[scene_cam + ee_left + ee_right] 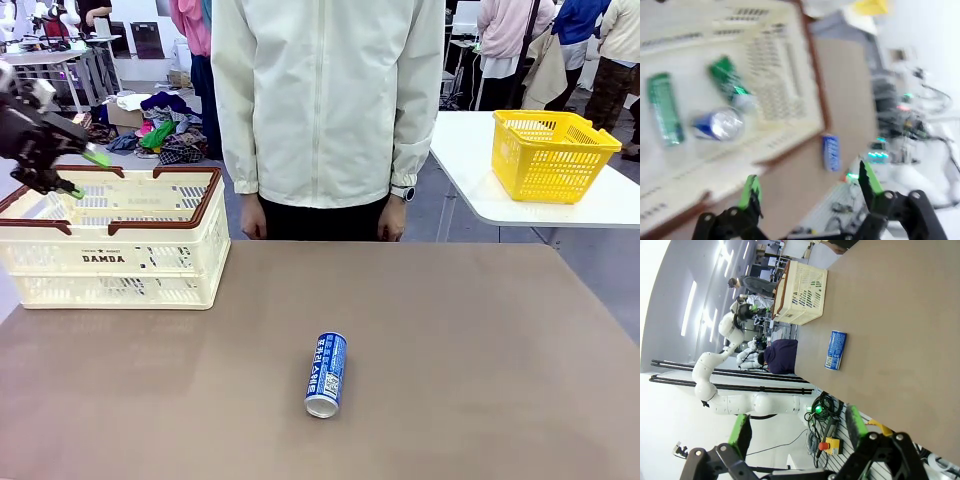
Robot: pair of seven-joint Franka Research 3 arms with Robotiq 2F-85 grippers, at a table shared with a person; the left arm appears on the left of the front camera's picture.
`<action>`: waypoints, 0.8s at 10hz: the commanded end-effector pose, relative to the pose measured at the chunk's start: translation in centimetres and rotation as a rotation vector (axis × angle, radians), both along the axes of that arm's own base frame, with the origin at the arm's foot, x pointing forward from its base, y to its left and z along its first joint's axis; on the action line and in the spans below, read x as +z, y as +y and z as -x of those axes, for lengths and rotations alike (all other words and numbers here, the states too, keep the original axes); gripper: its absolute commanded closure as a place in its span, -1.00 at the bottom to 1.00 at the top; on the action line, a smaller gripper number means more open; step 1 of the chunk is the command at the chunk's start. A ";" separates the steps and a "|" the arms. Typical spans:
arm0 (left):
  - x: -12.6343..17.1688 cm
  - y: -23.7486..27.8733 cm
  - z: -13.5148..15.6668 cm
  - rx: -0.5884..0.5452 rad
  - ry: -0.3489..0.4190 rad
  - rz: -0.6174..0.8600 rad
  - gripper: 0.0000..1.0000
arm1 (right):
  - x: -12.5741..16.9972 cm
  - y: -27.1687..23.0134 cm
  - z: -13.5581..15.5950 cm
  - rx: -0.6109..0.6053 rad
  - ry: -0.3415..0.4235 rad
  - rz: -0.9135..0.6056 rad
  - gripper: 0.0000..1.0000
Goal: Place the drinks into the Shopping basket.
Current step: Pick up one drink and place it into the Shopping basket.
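A blue can with white lettering (326, 373) lies on its side in the middle of the brown table; it also shows as the blue can (831, 152) and the blue can (836, 350). The cream Shopping basket (110, 262) with a brown rim stands at the table's far left. My left gripper (85, 173) hovers open over the basket's left end. In the blurred left wrist view, the basket (815, 100) holds two green cans (662, 107) (727, 80) and a blue can seen end-on (720, 124), beyond my open left gripper (809, 187). My right gripper (797, 429) is open and empty, well away from the blue can.
A person in a pale jacket (325, 100) stands at the far edge, hands (252, 222) hanging by the table. A yellow mesh basket (550, 150) sits on a separate white table at the right. Bare tabletop surrounds the lying can.
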State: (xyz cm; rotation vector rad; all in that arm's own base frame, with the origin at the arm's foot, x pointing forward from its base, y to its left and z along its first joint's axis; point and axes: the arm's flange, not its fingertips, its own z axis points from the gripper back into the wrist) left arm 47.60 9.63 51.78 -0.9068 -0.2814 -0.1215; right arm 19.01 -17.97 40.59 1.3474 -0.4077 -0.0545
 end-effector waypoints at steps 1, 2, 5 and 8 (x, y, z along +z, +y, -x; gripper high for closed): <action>-1.6 3.2 2.5 -0.098 0.216 0.442 -1.00 | 0.6 0.0 -0.2 -0.009 -0.003 -0.015 -1.00; -1.8 3.9 3.2 -0.111 0.302 0.579 -1.00 | 0.6 0.0 -0.2 -0.009 -0.003 -0.015 -1.00; -3.4 6.4 3.8 0.060 0.401 0.831 -1.00 | 0.6 0.0 -0.2 -0.009 -0.003 -0.015 -1.00; -4.1 5.9 5.0 -0.091 0.336 0.707 -1.00 | 0.6 0.0 -0.2 -0.009 -0.003 -0.015 -1.00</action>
